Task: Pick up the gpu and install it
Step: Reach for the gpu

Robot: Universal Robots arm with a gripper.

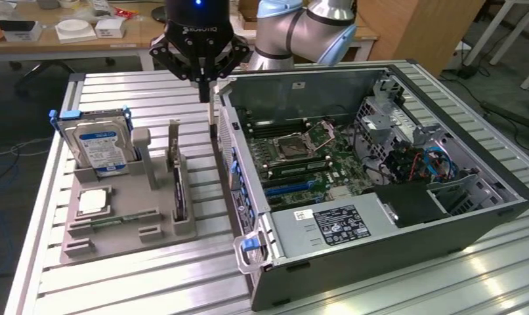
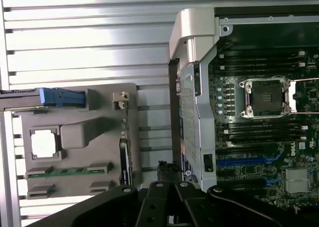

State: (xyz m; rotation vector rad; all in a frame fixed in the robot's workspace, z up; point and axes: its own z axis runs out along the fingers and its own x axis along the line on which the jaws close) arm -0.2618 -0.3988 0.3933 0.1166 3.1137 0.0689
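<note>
Gripper (image 1: 209, 92) pinched shut, above the gap between tray (image 1: 125, 239) and case (image 1: 379, 243). Tray holds gpu (image 1: 178, 190) on edge, hard drive (image 1: 98, 147), CPU (image 1: 94, 201), memory stick (image 1: 115, 220); case holds motherboard (image 1: 300, 157).

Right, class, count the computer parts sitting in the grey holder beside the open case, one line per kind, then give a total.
hard drive: 1
processor chip: 1
memory stick: 1
gpu: 1
Total: 4
</note>
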